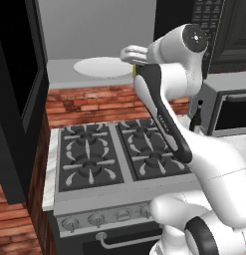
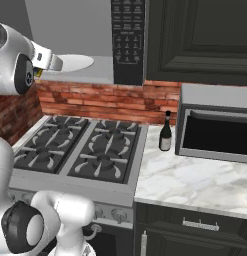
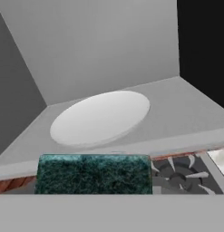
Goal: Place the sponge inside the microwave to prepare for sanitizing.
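Arm's up high, hand level w/ the open microwave cavity, right at its front lip, holding the sponge, green scrub layer facing the cam. Held at the threshold, prob. so it can go straight in over the white round plate w/o clipping the floor edge. Door is swung wide to the left, so path's clear. Hard to see: fingers hidden behind the sponge, its yellow part only a sliver in left base view. Stove sits below; wine bottle and toaster oven are off on the marble bench.
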Robot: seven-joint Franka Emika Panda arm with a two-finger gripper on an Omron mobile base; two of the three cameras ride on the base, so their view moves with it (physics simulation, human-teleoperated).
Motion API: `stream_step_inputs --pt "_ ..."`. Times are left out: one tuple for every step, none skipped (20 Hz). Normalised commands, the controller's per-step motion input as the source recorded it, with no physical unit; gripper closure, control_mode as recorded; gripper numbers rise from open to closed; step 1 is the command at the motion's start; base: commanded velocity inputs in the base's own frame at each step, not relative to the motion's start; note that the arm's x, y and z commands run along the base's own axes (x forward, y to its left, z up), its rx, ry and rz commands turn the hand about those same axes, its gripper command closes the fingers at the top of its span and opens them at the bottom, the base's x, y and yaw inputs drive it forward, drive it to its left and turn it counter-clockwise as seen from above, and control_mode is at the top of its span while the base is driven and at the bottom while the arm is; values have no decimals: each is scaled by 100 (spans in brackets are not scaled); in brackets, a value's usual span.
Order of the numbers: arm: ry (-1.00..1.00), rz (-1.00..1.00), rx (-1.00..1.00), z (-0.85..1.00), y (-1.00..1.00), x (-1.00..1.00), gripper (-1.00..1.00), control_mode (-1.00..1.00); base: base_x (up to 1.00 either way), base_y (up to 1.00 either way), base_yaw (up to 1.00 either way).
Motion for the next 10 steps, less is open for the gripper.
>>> stream_step_inputs --pt "0 0 -8 8 22 44 100 -100 0 0 0" --pt "0 0 -11 3 20 46 100 -100 0 0 0" --pt "0 0 -12 1 21 49 100 -100 0 0 0" --pt "0 0 -12 0 19 50 100 -100 0 0 0" --pt "0 1 -11 2 17 51 100 -100 0 0 0" --pt "0 1 -10 3 16 51 100 -100 0 0 0" --pt "0 1 -10 2 16 53 100 -100 0 0 0" --pt "0 1 -10 5 15 53 100 -100 0 0 0" --pt "0 2 -10 4 16 52 100 -100 0 0 0" --pt "0 2 -10 5 16 50 100 -100 0 0 0"
